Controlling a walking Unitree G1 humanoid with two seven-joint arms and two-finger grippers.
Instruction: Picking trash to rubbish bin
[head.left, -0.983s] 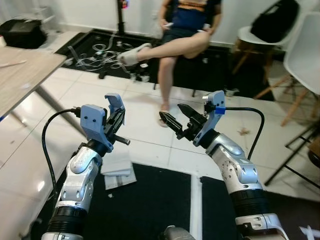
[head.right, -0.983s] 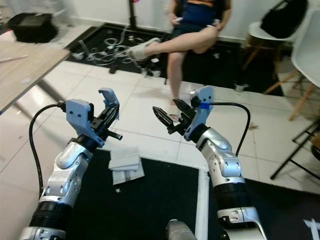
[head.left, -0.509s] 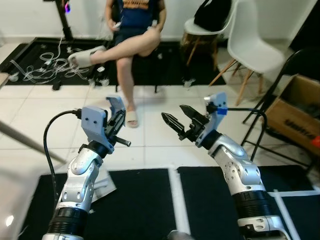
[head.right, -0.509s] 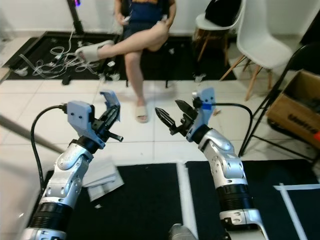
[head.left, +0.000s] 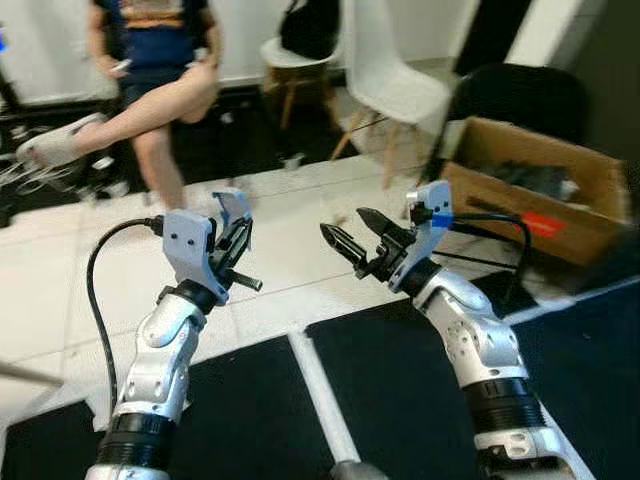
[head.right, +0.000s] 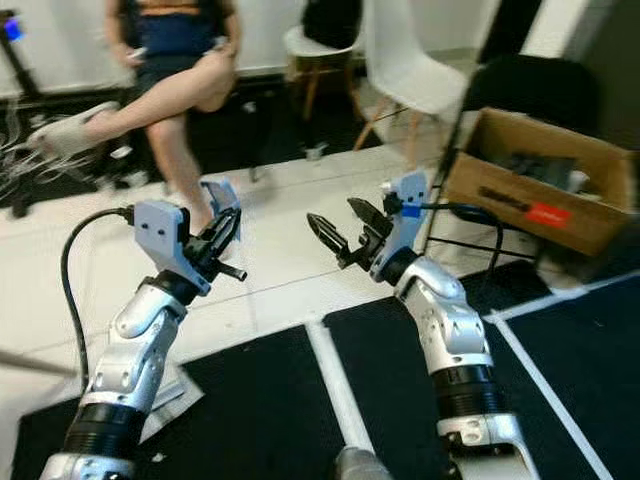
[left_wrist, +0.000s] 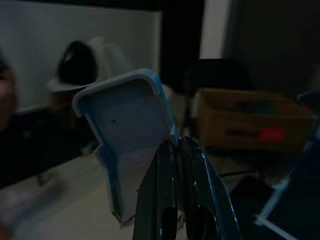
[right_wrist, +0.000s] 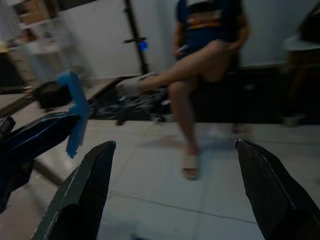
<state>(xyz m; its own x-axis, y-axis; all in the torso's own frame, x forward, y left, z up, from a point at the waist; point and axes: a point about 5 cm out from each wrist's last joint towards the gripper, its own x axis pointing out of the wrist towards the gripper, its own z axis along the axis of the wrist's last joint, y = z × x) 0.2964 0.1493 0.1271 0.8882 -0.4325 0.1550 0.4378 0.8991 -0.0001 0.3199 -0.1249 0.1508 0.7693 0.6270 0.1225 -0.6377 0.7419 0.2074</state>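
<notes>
- The room has a white tile floor (head.left: 60, 290) with black mats (head.left: 400, 380) in front of the robot, and the head views are a little blurred.
- A person (head.left: 150, 70) sits at the far left with one leg crossed, and white chairs (head.left: 385, 70) stand behind.
- An open cardboard box (head.left: 530, 195) stands on the seat of a black folding chair (head.left: 510, 100) to the right; I cannot tell if this box is the rubbish bin.
- A piece of white paper (head.right: 165, 400), probably the trash, lies on the mat edge, low beside the left arm.
- The right pincer (head.left: 352, 236) is held up in the air with its fingers spread wide and nothing between them.
- The left pincer (head.left: 238, 247) is also raised; its fingers are pressed together and hold a light-blue plastic piece.
- For this step, I think the robot should find the trash and the bin first, then lower one arm slowly; the person's legs and the chair legs could stand in the way.
</notes>
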